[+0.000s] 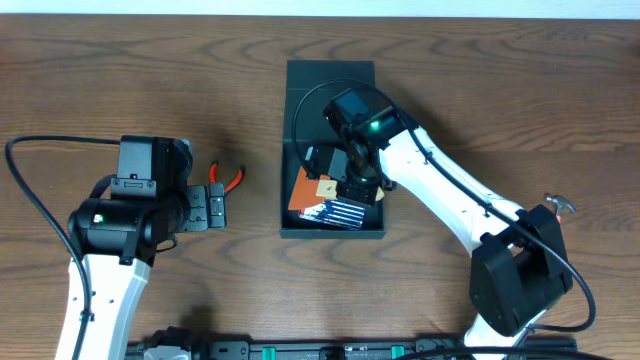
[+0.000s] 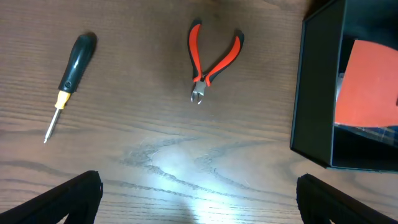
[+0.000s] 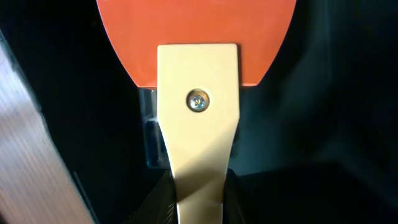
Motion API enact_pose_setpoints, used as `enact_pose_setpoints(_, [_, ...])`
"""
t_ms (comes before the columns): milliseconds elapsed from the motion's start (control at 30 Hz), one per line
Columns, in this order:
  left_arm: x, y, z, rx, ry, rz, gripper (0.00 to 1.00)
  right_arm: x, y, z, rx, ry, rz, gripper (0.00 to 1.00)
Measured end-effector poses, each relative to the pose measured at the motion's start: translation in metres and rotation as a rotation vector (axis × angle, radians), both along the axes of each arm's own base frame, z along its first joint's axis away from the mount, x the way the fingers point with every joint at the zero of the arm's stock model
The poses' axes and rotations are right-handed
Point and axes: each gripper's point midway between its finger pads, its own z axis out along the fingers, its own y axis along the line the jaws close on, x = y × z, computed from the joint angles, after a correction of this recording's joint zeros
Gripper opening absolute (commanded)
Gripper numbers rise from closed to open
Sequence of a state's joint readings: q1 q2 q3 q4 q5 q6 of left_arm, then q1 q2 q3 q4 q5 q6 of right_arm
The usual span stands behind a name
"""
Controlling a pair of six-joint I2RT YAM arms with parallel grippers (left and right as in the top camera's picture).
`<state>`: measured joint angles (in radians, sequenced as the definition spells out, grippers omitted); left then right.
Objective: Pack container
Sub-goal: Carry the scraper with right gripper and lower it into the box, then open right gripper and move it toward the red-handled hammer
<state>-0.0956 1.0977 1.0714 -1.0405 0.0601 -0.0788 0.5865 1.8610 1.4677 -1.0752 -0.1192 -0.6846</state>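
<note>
Overhead and wrist views, wooden table (image 1: 150,70). The container (image 1: 330,233), a dark square box, is shown near the middle of the table, and its flap lid (image 1: 330,76) is laid open on the far side. The right gripper (image 1: 357,190) is lowered into the box. It is clamped on the cream handle (image 3: 198,124) of a scraper (image 1: 306,189), whose handle is fixed by a single screw (image 3: 198,100). The scraper's orange blade (image 3: 196,31) is directed away from the fingers (image 3: 166,200), against the dark interior of the box. A blue-and-white striped pack (image 1: 340,212) is seen on the box floor, just beside the blade on the near side.

The left gripper (image 2: 198,183) is held above bare table to the left of the box, its jaws spread wide with nothing between them. Ahead of it, red-handled cutting pliers (image 2: 212,65) are laid flat with the nose toward the gripper. Farther from the box, well apart from the pliers, a screwdriver (image 2: 69,81) with a dark handle and a yellow collar is laid. In the overhead view the screwdriver is hidden by the left arm. Neither tool is touched by the box.

A small metallic item (image 1: 557,204) is seen at the right of the table, next to the right arm's elbow. It is too small to be identified.
</note>
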Motion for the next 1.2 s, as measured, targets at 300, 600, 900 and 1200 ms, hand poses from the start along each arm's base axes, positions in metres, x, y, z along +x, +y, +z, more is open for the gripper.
enact_pose_setpoints(300, [-0.001, 0.000, 0.000, 0.000, 0.002, 0.000, 0.98, 0.005, 0.003, -0.024, 0.029, -0.032, -0.051, 0.01])
enact_pose_setpoints(600, [-0.001, 0.000, 0.000, 0.000, 0.003, 0.000, 0.98, -0.007, -0.004, -0.044, 0.012, 0.008, -0.120, 0.99])
enact_pose_setpoints(900, [-0.001, 0.000, 0.000, 0.000, 0.003, 0.000, 0.98, 0.000, -0.003, -0.029, 0.005, 0.007, -0.197, 0.99])
enact_pose_setpoints(1200, [-0.001, 0.000, 0.000, 0.000, 0.003, 0.000, 0.98, 0.086, -0.049, 0.134, 0.117, -0.288, -0.721, 0.99])
